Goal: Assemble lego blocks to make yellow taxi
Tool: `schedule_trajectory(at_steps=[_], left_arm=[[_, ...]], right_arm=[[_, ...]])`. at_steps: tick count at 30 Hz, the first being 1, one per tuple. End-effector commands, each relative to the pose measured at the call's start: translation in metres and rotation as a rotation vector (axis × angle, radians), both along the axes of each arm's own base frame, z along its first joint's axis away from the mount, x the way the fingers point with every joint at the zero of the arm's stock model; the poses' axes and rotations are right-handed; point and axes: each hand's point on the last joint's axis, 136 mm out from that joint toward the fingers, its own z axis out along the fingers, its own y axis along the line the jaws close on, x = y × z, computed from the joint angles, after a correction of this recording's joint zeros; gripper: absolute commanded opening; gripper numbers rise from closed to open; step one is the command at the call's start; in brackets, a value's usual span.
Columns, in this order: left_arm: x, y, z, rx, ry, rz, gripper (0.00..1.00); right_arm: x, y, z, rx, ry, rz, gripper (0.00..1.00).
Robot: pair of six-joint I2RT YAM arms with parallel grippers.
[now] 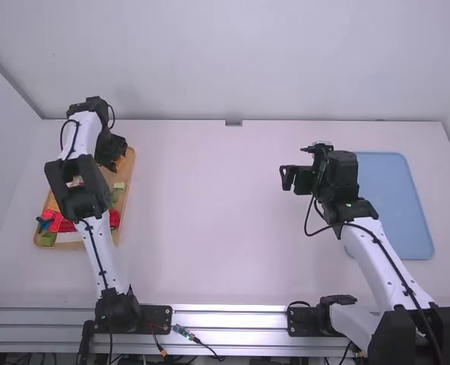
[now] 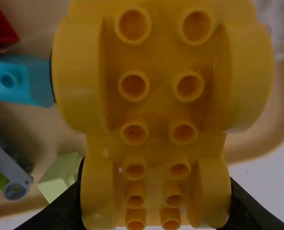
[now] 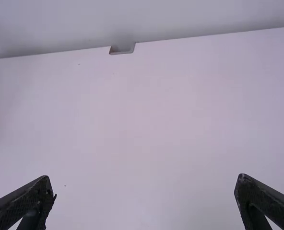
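Observation:
My left gripper (image 1: 117, 158) is over the far end of the wooden tray at the table's left. In the left wrist view a large yellow block piece (image 2: 156, 112), with two rows of round studs and wheel-arch-like sides, stands between the fingers of my left gripper (image 2: 155, 203), which is shut on its lower part. My right gripper (image 1: 287, 176) is above the table right of the middle; the right wrist view shows that gripper (image 3: 144, 189) open, with nothing between its fingers.
The wooden tray (image 1: 131, 163) holds red blocks (image 1: 54, 220), green blocks (image 1: 49, 238) and a blue piece (image 2: 22, 80). A pale green block (image 2: 60, 176) lies near the held piece. A blue tray (image 1: 396, 205) lies at the right, beside the right arm.

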Motion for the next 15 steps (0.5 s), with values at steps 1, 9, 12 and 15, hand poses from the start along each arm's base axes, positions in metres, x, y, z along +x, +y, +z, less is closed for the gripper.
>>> schedule_trajectory(at_steps=[1,9,12,15], left_arm=[[0.005,-0.019,0.033,0.083,-0.024,-0.086,0.02],[-0.001,-0.094,0.04,0.133,-0.042,-0.256,0.02],[-0.011,-0.112,0.05,0.151,-0.103,-0.324,0.02],[-0.022,-0.129,0.063,0.167,-0.177,-0.494,0.01]], right_arm=[[0.006,0.002,0.013,0.004,-0.024,0.003,1.0],[0.004,0.001,0.01,0.002,-0.009,0.003,0.99],[0.002,0.001,0.008,0.001,0.0,0.002,0.99],[0.002,0.001,0.007,0.001,0.002,0.004,0.99]])
